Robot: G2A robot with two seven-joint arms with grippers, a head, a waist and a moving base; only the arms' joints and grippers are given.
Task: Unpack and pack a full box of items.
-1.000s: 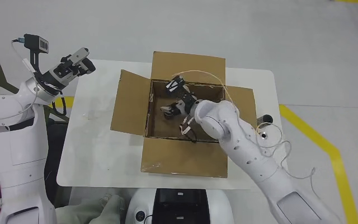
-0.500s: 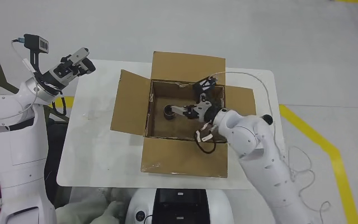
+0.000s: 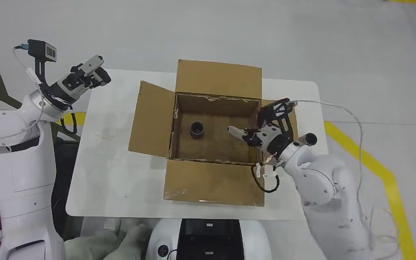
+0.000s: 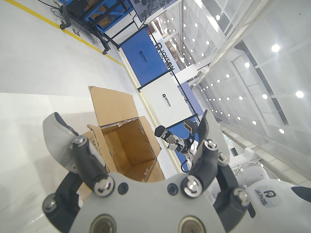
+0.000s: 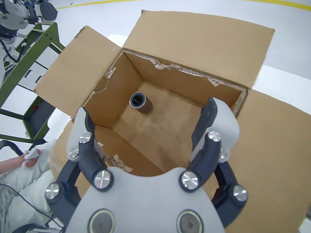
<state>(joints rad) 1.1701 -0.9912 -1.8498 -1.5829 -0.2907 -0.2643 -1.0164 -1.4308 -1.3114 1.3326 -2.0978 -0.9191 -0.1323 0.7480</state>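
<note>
Above box point(image 3: 218, 78) right wall, right gripper point(image 3: 249, 134) spread wide, empty. Right wrist view reveals cylinder point(image 5: 141, 103) upright, hollow. Left gripper point(image 4: 131, 116) likewise wide, empty. Right gripper has pulled away from cylinder.

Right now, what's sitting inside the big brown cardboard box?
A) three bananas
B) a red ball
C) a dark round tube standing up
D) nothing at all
C: a short dark cylindrical tube stands upright on the floor of the open brown cardboard box, close to one side wall.
</note>
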